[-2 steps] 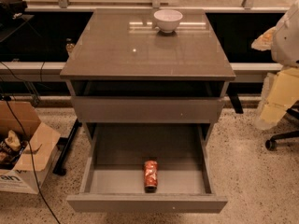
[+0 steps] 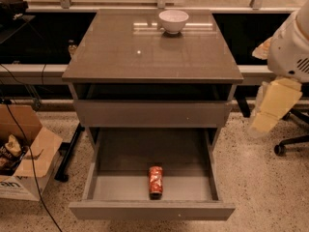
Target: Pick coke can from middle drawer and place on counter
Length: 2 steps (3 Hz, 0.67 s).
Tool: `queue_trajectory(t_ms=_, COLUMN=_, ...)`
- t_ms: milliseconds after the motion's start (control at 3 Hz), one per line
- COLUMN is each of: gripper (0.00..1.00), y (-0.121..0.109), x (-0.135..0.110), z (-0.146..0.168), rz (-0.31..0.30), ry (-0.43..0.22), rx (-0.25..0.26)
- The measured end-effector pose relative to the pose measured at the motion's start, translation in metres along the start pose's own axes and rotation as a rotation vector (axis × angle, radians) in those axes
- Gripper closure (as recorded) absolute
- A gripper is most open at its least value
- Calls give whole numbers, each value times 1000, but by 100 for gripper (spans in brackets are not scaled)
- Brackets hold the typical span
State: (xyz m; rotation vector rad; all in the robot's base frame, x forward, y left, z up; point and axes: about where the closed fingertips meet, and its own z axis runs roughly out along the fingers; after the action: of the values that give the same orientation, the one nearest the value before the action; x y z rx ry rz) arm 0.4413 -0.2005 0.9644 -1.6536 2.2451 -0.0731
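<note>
Little has changed: the coke can (image 2: 155,180) still lies near the front of the open middle drawer (image 2: 120,153), the gripper (image 2: 273,105) hangs right of the counter (image 2: 145,57), open and empty, so reaching remains ahead.

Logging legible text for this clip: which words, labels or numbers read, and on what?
"an": dark letters, cut off, on the brown cardboard box at lower left.
Small red coke can lying in the open grey middle drawer: whitish markings too blurred to read.
Pale gripper, right of the grey cabinet: no text visible.
</note>
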Motion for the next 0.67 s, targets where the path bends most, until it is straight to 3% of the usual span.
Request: queue_trajectory(t_ms=667, gripper=0, y=6, x=-28, z=72, rz=155, ry=-37, rx=-25)
